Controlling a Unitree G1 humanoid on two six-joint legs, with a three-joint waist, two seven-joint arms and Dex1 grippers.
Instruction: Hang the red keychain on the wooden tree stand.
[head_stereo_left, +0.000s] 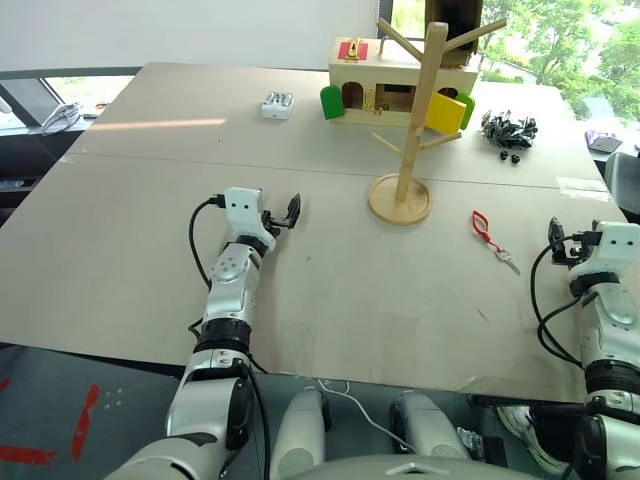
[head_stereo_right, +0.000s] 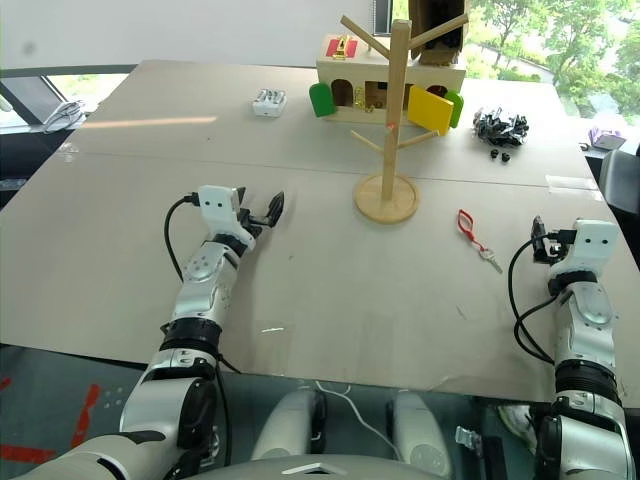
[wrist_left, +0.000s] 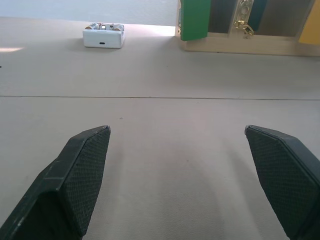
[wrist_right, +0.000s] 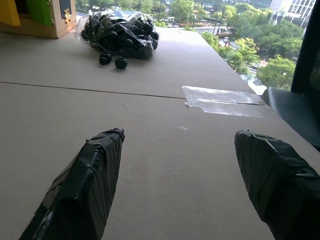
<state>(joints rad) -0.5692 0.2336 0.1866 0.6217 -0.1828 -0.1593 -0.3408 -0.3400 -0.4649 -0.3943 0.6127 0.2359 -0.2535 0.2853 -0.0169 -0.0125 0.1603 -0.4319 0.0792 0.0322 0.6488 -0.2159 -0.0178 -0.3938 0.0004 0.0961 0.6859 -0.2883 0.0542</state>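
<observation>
Left claw (head_stereo_left: 291, 212): held spread, empty, low over the beige surface (head_stereo_left: 120, 230).
Right claw (head_stereo_right: 539, 240): spread, empty.
Thin red cord keychain (head_stereo_left: 484, 227): laid flat, between the right claw and the light wooden tree stand (head_stereo_left: 405, 160).

The table (head_stereo_left: 330, 290) is viewed from above by both head cameras, facing forward. Each wrist camera is set low, close over it; the wooden box (wrist_left: 240, 44) is shared.

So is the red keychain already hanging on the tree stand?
No, the red keychain lies flat on the table, beside the wooden tree stand.
</observation>
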